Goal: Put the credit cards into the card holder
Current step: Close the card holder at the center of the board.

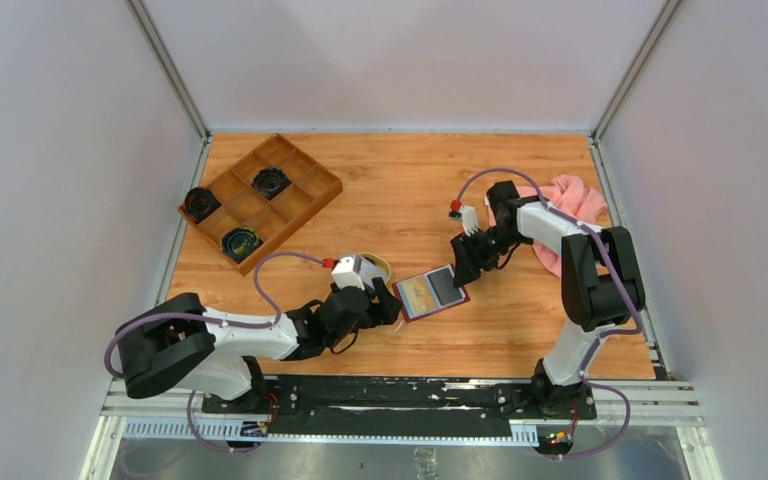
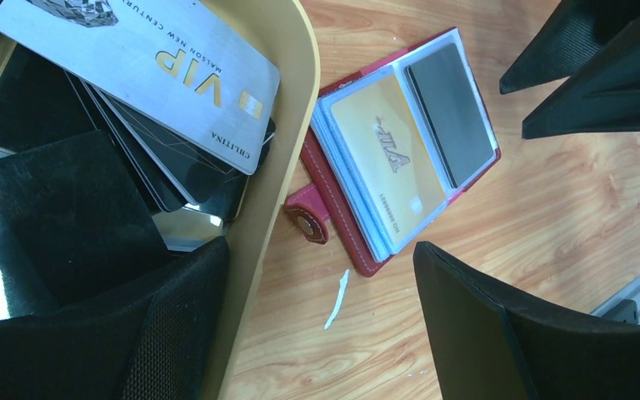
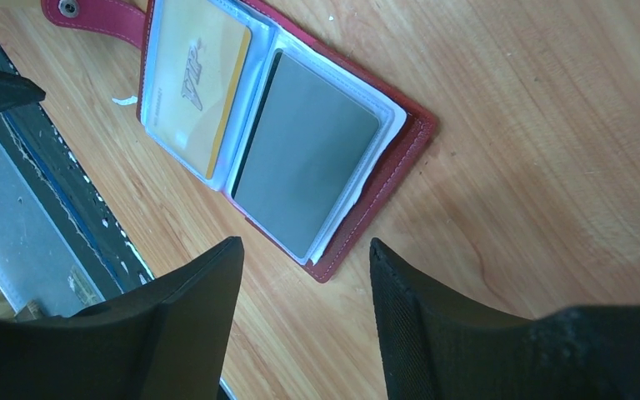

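The dark red card holder (image 1: 432, 293) lies open on the table, with a gold card (image 2: 387, 171) in its left sleeve and a grey card (image 3: 304, 158) in its right sleeve. It also shows in the left wrist view (image 2: 333, 192) and the right wrist view (image 3: 392, 167). More credit cards (image 2: 154, 71), a silver VIP one on top of dark ones, lie stacked in the oval tan tray (image 2: 279, 167). My left gripper (image 1: 392, 305) is open and empty, straddling the tray's rim beside the holder. My right gripper (image 1: 463, 262) is open and empty just past the holder's far right corner.
A brown compartmented wooden box (image 1: 260, 200) with dark round items stands at the back left. A pink cloth (image 1: 575, 205) lies at the back right behind my right arm. A small white scrap (image 2: 336, 300) lies on the table by the holder's snap tab (image 2: 308, 221).
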